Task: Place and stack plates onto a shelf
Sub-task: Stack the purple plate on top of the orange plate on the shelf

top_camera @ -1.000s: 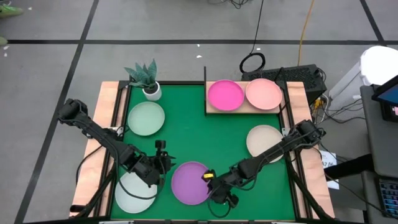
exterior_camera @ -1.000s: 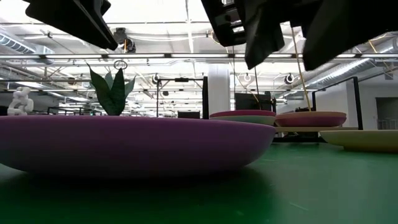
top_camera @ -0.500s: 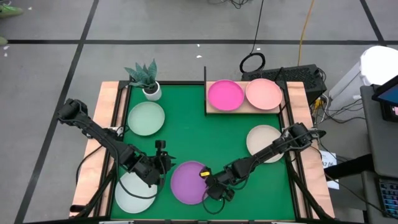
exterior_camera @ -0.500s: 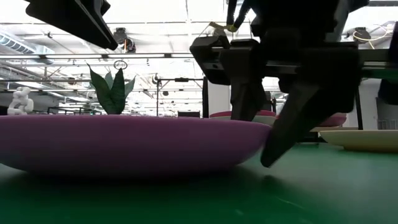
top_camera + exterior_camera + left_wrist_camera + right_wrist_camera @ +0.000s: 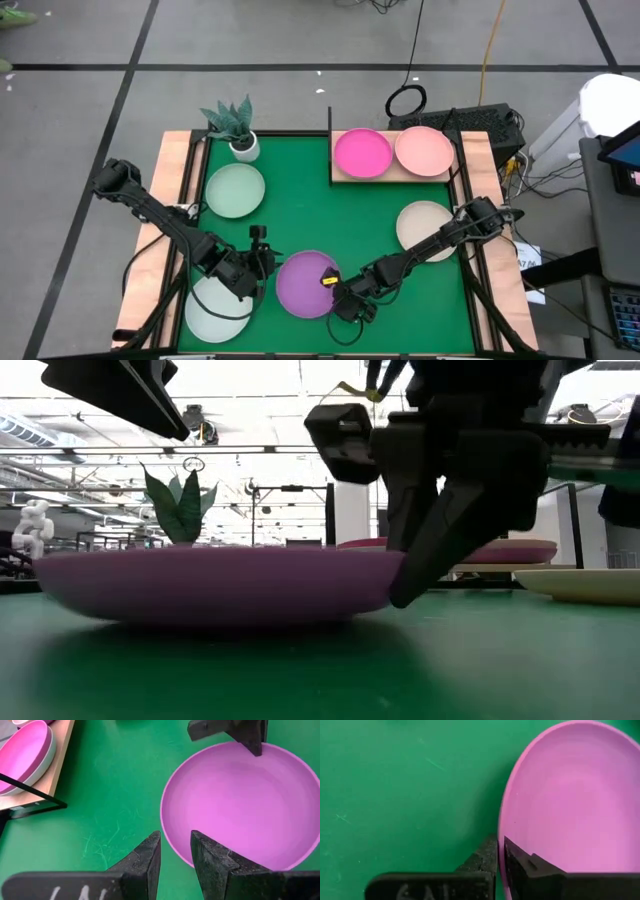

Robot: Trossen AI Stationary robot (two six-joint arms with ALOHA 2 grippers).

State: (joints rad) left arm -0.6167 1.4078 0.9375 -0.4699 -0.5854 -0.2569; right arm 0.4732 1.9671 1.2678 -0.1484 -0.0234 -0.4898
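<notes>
A purple plate (image 5: 305, 283) lies on the green mat near the table's near edge; it also shows in the low view (image 5: 200, 585) and in both wrist views (image 5: 240, 805) (image 5: 570, 795). My right gripper (image 5: 338, 292) (image 5: 500, 851) is at its right rim, shut on it. My left gripper (image 5: 262, 262) (image 5: 175, 855) hovers just left of the plate, fingers a little apart, empty. The wooden shelf (image 5: 392, 178) at the far right bears a hot pink plate (image 5: 362, 153), which sits on a pale plate, and a salmon plate (image 5: 424, 150). My right gripper pinches the purple plate's right rim (image 5: 501, 827), one finger inside the bowl and one outside. The fingers (image 5: 415, 555) slant down from the table's right. Whether the plate's base is clear of the mat, I cannot tell.
A beige plate (image 5: 425, 228) lies right of centre. A mint plate (image 5: 235, 190) lies at the left. Another mint plate (image 5: 215, 310) lies at the near left under my left arm. A potted plant (image 5: 238, 128) stands at the far left.
My right gripper has gone down and toward the table's left, onto the purple plate's right rim, and has shut on it. The plate has shifted a little toward the far edge.
</notes>
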